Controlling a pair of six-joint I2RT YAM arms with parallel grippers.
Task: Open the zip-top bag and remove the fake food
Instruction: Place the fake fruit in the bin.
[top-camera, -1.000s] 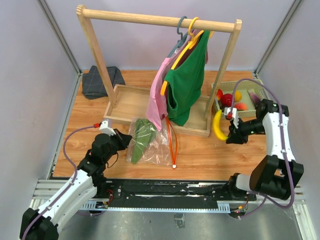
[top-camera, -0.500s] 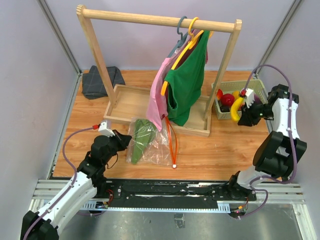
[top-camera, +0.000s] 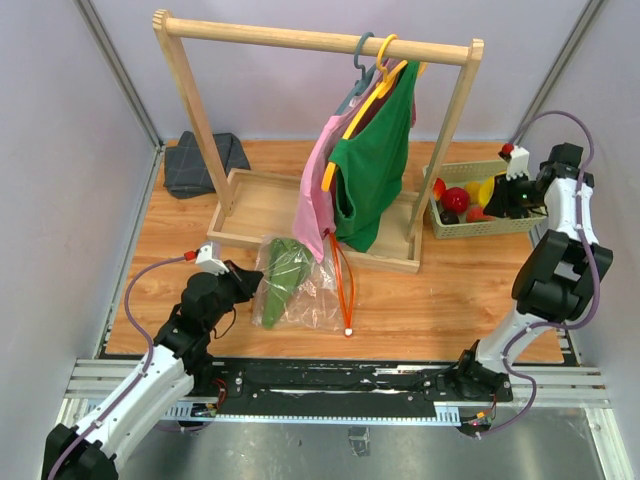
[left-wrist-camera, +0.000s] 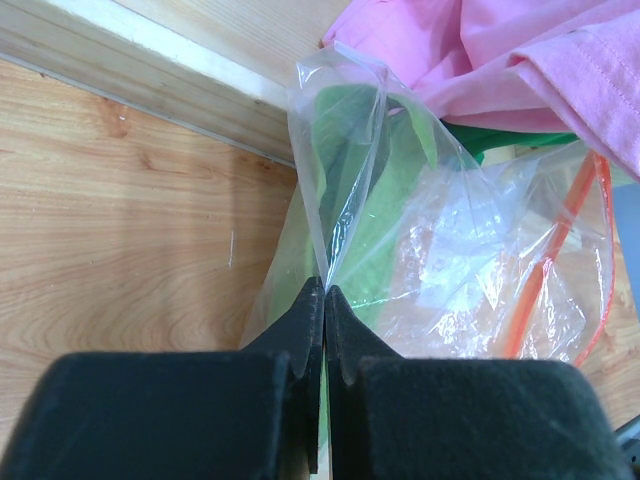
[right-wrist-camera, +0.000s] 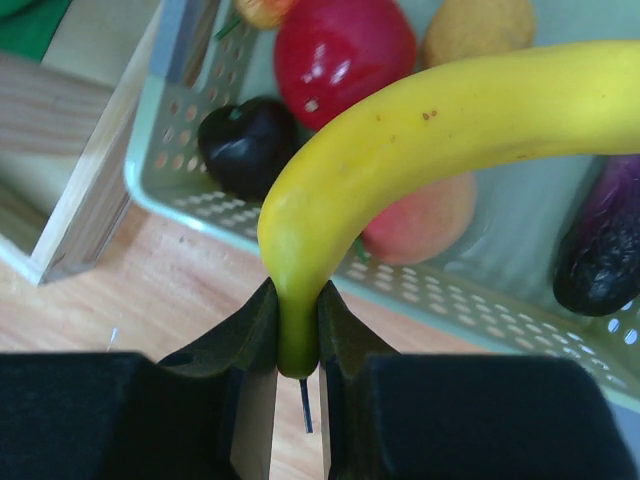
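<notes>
Left fingers (left-wrist-camera: 300, 325) pinch shut on a fold of the clear crinkly zip-top bag (left-wrist-camera: 470, 260), lying on the wooden bench (left-wrist-camera: 130, 230) with green leafy pieces (left-wrist-camera: 385, 235) inside; right fingers (right-wrist-camera: 258, 325) clamp the yellow plastic banana (right-wrist-camera: 450, 110) by its stem over the pale green perforated basket (right-wrist-camera: 190, 195).

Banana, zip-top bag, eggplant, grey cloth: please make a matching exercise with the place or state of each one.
1 banana
2 zip-top bag
3 eggplant
4 grey cloth

A far left corner of the table
B lying in the basket
C pinched in the left gripper
D held at its end by the right gripper

Pairs: 1-D, 2-C, 3-B, 4-A
</notes>
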